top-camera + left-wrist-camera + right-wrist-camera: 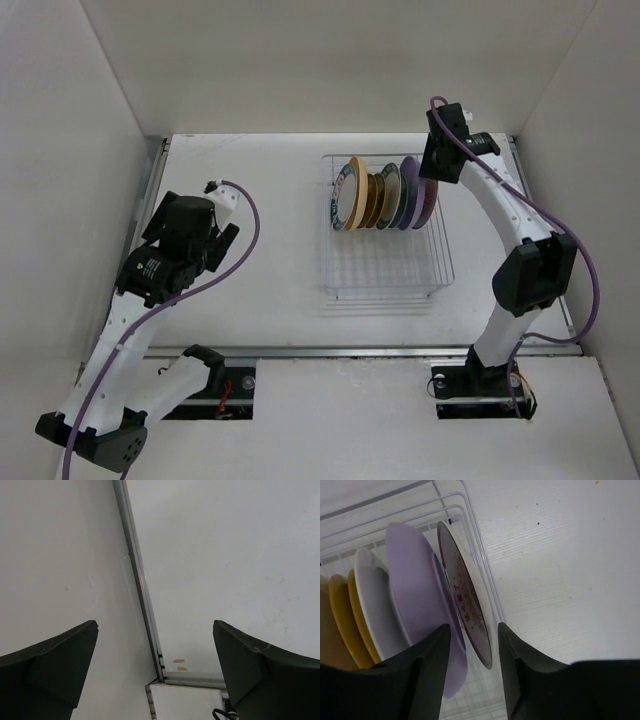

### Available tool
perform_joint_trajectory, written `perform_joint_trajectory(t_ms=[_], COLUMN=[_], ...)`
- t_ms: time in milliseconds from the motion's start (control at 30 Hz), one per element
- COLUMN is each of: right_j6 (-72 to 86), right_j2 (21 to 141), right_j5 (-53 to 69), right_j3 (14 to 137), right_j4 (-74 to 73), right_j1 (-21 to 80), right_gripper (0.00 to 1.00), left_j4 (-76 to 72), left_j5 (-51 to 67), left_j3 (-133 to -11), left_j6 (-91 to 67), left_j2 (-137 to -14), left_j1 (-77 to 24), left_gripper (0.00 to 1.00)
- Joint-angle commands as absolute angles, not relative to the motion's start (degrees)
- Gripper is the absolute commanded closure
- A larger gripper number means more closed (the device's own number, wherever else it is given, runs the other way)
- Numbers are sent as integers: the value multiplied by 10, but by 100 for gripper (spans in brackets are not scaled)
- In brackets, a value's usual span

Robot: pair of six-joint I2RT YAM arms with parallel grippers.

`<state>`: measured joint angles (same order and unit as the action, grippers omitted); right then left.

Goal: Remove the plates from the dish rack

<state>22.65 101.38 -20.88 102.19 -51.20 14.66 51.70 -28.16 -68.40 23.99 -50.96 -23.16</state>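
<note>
At upper right of the overhead view, the right arm (505, 200) is bent over the dish rack (390, 268). The right gripper (474, 626) (wrist view only) is seen straddling a racked dark-rimmed plate (465, 597); whether it is clenched cannot be told.

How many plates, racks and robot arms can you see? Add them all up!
Plates: 9
Rack: 1
Arms: 2
Total: 12
</note>
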Motion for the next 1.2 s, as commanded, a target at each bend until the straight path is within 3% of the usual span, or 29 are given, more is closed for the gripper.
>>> perform_joint_trajectory(t_ms=[0, 67, 267, 400, 433, 467, 867, 1033, 1133, 1167], right_j6=[223, 229, 229, 234, 234, 234, 250, 257, 269, 269], right_j2=[1026, 1034, 1044, 1044, 1044, 1044, 862, 837, 787, 766], right_j5=[-227, -227, -227, -221, -228, -241, -383, -460, -408, -323], right_j3=[1024, 1024, 971, 941, 940, 951, 1087, 1132, 1117, 1075], right_j4=[-465, -465, -433, -419, -419, -432, -593, -690, -687, -667], right_j1=[145, 145, 145, 145, 145, 145, 156, 156, 162, 167], right_gripper=[53, 57, 59, 81, 94, 100, 100, 100, 100, 100], left_j4=[498, 505, 511, 517, 517, 517, 547, 553, 558, 558], left_j5=[-309, -309, -315, -315, -315, -315, -253, -165, -84, -59], left_j3=[-685, -691, -691, -696, -701, -701, -741, -746, -762, -769], left_j6=[244, 238, 238, 238, 238, 238, 200, 206, 189, 175], left_j2=[-503, -503, -503, -513, -519, -519, -529, -529, -524, -524], left_j1=[-233, -233, -233, -233, -233, -233, -233, -233, -233, -233], left_gripper=[0, 0, 0, 0, 0, 0, 0, 0, 0, 0])
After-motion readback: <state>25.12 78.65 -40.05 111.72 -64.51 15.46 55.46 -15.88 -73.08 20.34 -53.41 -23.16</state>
